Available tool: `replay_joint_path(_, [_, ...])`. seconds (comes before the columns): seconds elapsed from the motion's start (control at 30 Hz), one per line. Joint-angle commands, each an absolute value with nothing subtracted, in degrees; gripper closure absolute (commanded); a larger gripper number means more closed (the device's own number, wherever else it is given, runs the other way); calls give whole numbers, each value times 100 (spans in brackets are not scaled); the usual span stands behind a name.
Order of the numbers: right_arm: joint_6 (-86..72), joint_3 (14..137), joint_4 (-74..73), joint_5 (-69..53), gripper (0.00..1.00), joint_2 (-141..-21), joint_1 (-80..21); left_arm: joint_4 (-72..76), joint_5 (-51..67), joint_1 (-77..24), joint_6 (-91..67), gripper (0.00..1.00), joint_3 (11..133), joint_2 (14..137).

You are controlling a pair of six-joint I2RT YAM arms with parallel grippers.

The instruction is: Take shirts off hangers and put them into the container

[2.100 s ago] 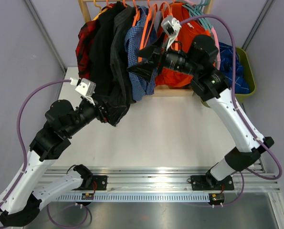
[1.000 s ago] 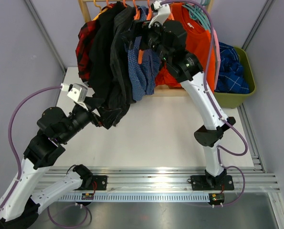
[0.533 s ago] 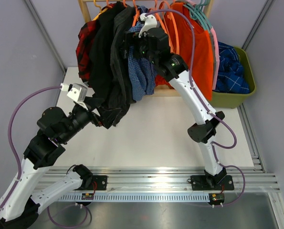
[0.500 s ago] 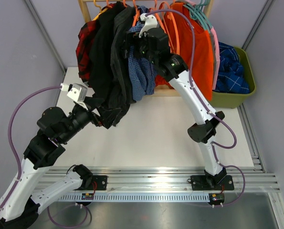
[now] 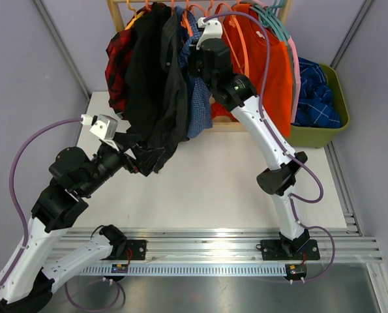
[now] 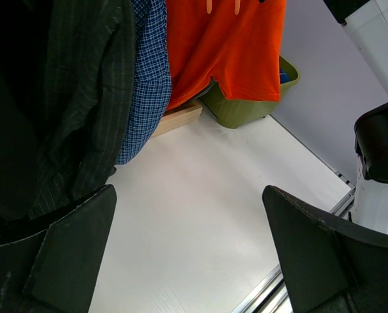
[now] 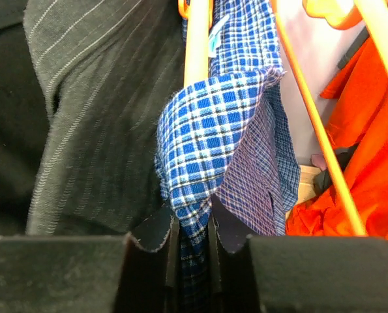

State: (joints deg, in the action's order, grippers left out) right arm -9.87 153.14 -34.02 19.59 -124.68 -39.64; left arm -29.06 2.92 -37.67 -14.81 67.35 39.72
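Right wrist view: the right fingers, spread a second ago, now pinch a fold of the blue-and-white checked shirt, still on its orange hanger. Left fingers gape wide near the charcoal shirt. Pulling the checked one free for the green container seems next.

What the rack keeps from us

From above, we lose the right end effector among the shirts, and a dark hem hangs behind the tips of the left end effector. The checked shirt vanishes between close-set fingers; the hangers run off the top edge; the orange tee masks most of the container.
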Motion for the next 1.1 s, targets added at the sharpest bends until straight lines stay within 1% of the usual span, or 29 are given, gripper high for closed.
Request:
replay_joint_path(0.0, [-791,15206,-3226,2206,100,-11989,-3999,-2760,229,-3744,-1433,1,6689,3937])
replay_joint_path(0.3, [-35,14792,-2637,2425,100,-11312,-3990,-2733,255,-3744,-1468,1,6653,3920])
replay_joint_path(0.47, [579,14591,-2111,2119,100,-10716,-3990,-2716,264,-3744,-1477,1,6636,3894])
replay_joint_path(0.57, [817,13689,-1373,1943,100,-10172,-3990,-2672,290,-3744,-1494,1,6636,3911])
replay_joint_path(0.6, [870,13537,-1049,1916,100,-10065,-3999,-2654,299,-3744,-1503,1,6644,3929])
replay_joint_path(0.7, [1142,13219,-739,1916,100,-9932,-3999,-2611,360,-3744,-1520,1,6645,3955])
replay_joint_path(0.73, [1186,13236,-721,2012,100,-9993,-3990,-2610,378,-3744,-1521,1,6645,3955])
replay_joint_path(0.93, [1020,14316,-1142,1987,100,-11012,-3823,-2680,387,-3744,-1547,1,6680,3877])
replay_joint_path(0.97, [976,14692,-1230,1960,100,-11239,-3823,-2707,369,-3744,-1547,1,6697,3859])
replay_joint_path(1.07, [748,15195,-1810,1899,100,-11373,-3823,-2839,229,-3744,-1538,1,6689,3701])
